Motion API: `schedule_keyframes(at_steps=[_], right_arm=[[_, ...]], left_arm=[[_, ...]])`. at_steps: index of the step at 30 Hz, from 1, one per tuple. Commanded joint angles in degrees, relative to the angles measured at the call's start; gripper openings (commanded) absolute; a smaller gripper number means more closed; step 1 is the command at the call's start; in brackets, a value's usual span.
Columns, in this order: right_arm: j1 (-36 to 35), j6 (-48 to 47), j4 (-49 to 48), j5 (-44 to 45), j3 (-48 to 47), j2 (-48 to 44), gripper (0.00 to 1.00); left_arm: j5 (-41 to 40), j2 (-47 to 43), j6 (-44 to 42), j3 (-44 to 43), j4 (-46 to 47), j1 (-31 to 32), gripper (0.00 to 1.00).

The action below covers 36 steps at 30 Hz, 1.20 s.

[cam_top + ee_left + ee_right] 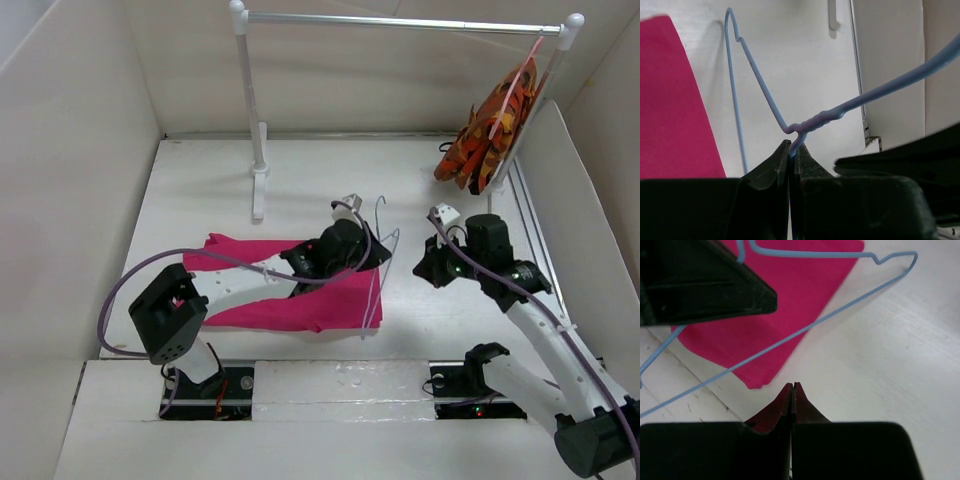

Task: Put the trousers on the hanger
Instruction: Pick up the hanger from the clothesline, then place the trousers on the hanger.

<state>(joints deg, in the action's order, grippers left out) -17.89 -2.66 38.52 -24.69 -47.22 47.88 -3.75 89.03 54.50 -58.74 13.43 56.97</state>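
Note:
The magenta trousers (pixel 290 290) lie folded flat on the table; they also show in the left wrist view (pixel 670 100) and the right wrist view (pixel 780 315). My left gripper (pixel 370 245) is shut on the pale blue wire hanger (pixel 378 290), pinching the wire just below its twisted neck (pixel 791 149). The hanger's triangle (pixel 760 85) hangs tilted over the trousers' right edge, and its wire (pixel 805 330) crosses the cloth. My right gripper (pixel 422 268) is shut and empty (pixel 793 386), over bare table just right of the trousers.
A white clothes rail (pixel 400 22) stands at the back, its left post (pixel 259 190) just behind the trousers. An orange patterned garment (pixel 495 125) hangs on a salmon hanger at the rail's right end. White walls (pixel 70 150) enclose the table.

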Motion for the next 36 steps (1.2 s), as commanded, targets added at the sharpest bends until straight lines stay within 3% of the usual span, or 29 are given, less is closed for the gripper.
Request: schedule_keyframes(at_steps=[1, 6, 12, 16, 24, 31, 36], right_arm=[[-0.83, 5.37, -11.61, -3.62, 4.14, -0.16, 0.00], [-1.88, 5.73, -17.85, -4.84, 7.13, 5.18, 0.00], [-3.73, 6.78, -22.88, -1.61, 10.92, 10.73, 0.04], [-4.43, 9.94, -21.39, 4.73, 12.32, 14.17, 0.21], [-9.78, 14.42, -32.01, 2.72, 14.17, 20.48, 0.31], [-11.55, 19.97, -40.95, 5.70, 15.67, 28.48, 0.57], [-11.55, 20.58, -45.46, 4.32, 17.33, 33.24, 0.60]], left_arm=[[-8.80, -2.38, 5.69, 2.66, 6.61, 4.71, 0.00], [-11.09, 1.83, 12.11, 8.19, 10.91, 5.87, 0.00], [-13.13, 5.09, 14.31, 10.04, 8.54, 7.01, 0.00], [-12.69, 5.62, 15.20, 11.10, 8.02, 7.63, 0.00], [-17.17, 4.57, 14.75, 14.78, 8.54, 9.12, 0.00], [-23.67, 3.86, 16.25, 17.96, 8.63, 9.12, 0.00], [-27.71, 4.48, 21.25, 15.59, 3.01, 9.65, 0.00]])
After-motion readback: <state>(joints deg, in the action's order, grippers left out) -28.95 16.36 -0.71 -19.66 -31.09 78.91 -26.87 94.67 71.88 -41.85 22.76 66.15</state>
